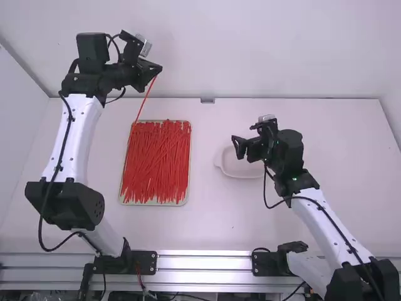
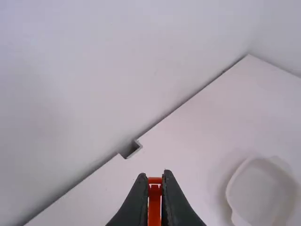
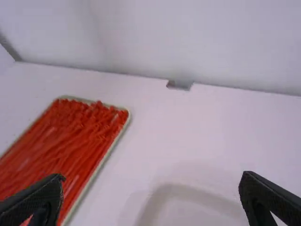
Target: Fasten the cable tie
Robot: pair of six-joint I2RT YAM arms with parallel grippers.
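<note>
A: Step in hand?

B: One tie singled out, not yet looped. Upper left of the high frame: left pincer (image 1: 152,69) raised above the tabletop (image 1: 282,125), pressed together on a single red cable tie (image 1: 145,99). The strap hangs down and to the left, its free end over the far edge of the tray (image 1: 189,164).

A: And from the wrist?

B: The two black fingers (image 2: 138,197) taper to blunt tips, with the tie (image 2: 154,202) pinched flat between them. The pale square at its top is probably the head, though I can't say for certain.

A: Materials?

B: The tie is a thin plastic strip, smooth and springy, nearly straight with a slight bow. Centre left, the tray is a shallow beige rectangle with rounded corners, carrying a dense heap of ties (image 1: 156,162), all red and lying roughly lengthwise. Right of it sits a white dish (image 1: 233,166), matte or faintly translucent with soft corners. Nothing is inside.

A: Right arm?

B: Right pincer (image 1: 245,148) hangs over the dish, spread wide and holding nothing. In its own wrist view the fingers (image 3: 37,197) sit at the bottom corners.

A: Next move?

B: My judgement: bring the two together, have the right pincer catch the dangling tail, bend it round and feed the tip into the head slot. It's a small target and a whippy strap, so the alignment must be fine
</note>
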